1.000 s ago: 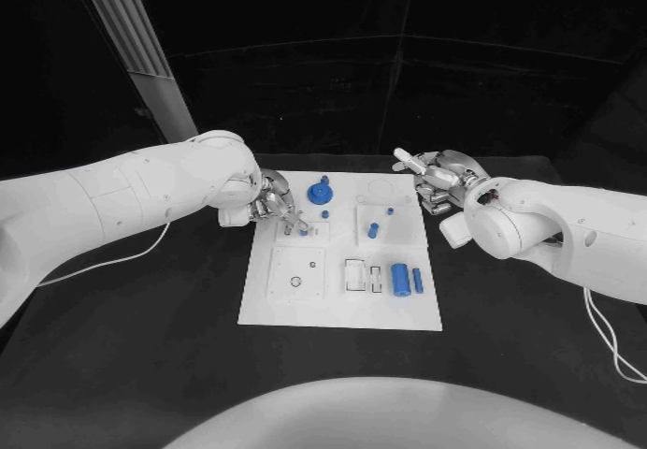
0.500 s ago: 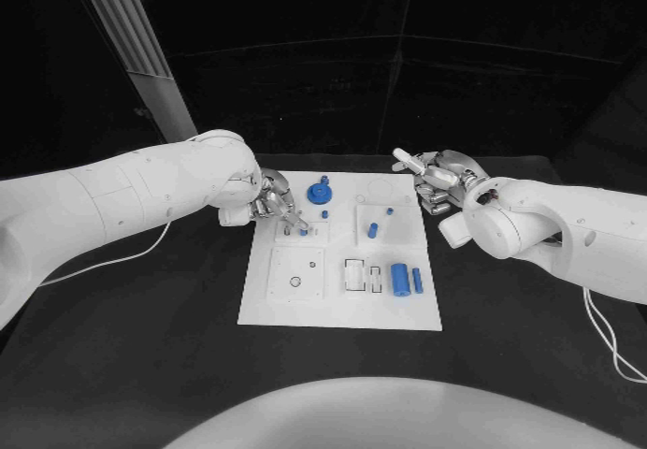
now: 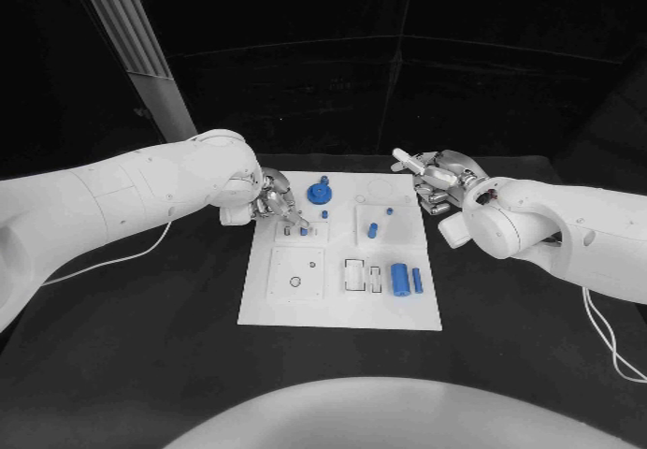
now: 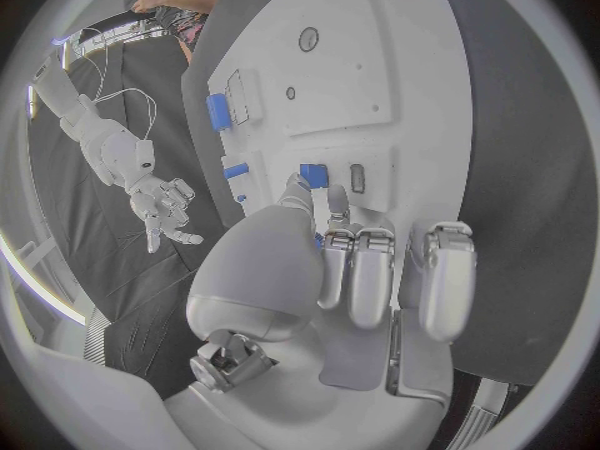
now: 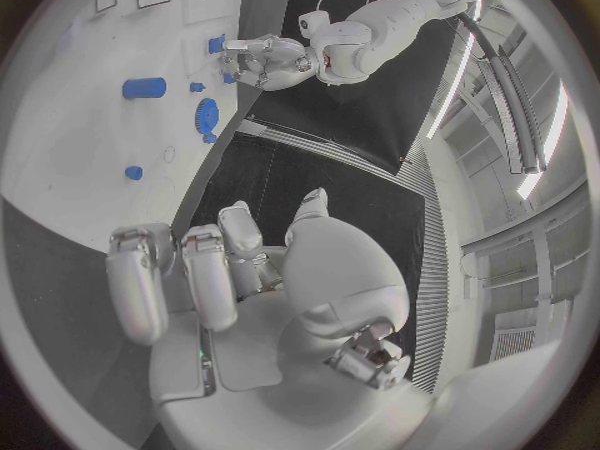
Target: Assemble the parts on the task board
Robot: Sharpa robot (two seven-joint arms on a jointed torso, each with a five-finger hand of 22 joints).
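Observation:
The white task board (image 3: pixel 337 304) lies in the middle of the black table. My left hand (image 3: pixel 275 205) hovers over the board's left edge and pinches a small blue part (image 3: pixel 304 229) between thumb and a finger, close above a square recess. The left wrist view shows that blue part (image 4: pixel 313 176) at the fingertips, against the board (image 4: pixel 363 70). My right hand (image 3: pixel 439 179) floats off the board's far right corner, fingers apart, holding nothing. A blue gear (image 3: pixel 320 194), a blue cylinder (image 3: pixel 399 278) and a smaller blue piece (image 3: pixel 418 278) sit on the board.
Small blue pegs (image 3: pixel 375 227) stand near the board's middle. White cables trail off both arms over the table. A pale pillar (image 3: pixel 149 65) stands at the far left. In the right wrist view the gear (image 5: pixel 206 116) and cylinder (image 5: pixel 144 87) lie on the board (image 5: pixel 75 120).

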